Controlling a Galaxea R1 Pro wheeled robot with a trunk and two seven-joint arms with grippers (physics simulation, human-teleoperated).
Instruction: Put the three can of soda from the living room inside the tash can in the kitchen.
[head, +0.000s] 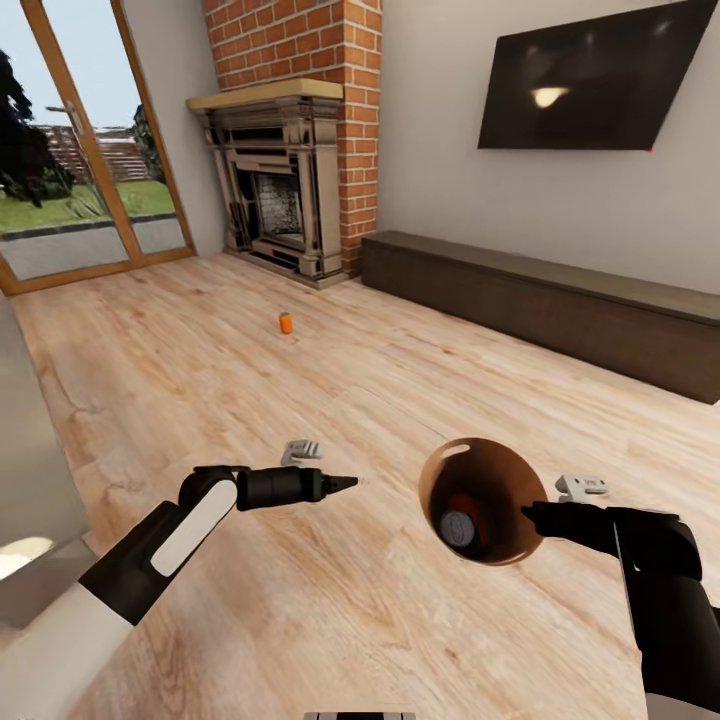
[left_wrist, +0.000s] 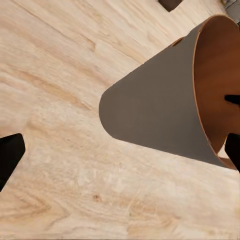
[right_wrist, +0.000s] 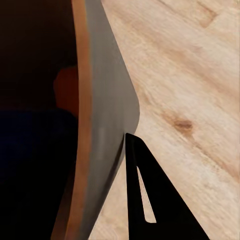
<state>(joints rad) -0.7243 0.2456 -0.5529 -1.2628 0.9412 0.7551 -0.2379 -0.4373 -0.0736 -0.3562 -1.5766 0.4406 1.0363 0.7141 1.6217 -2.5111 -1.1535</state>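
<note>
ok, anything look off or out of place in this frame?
One orange soda can sits alone on the living-room floor near the fireplace, away from the rest. The trash can is off the floor, gripped at its rim by the right gripper, with a blue can and an orange one inside.

A home living room: brick fireplace, wall TV, wood floor.
</note>
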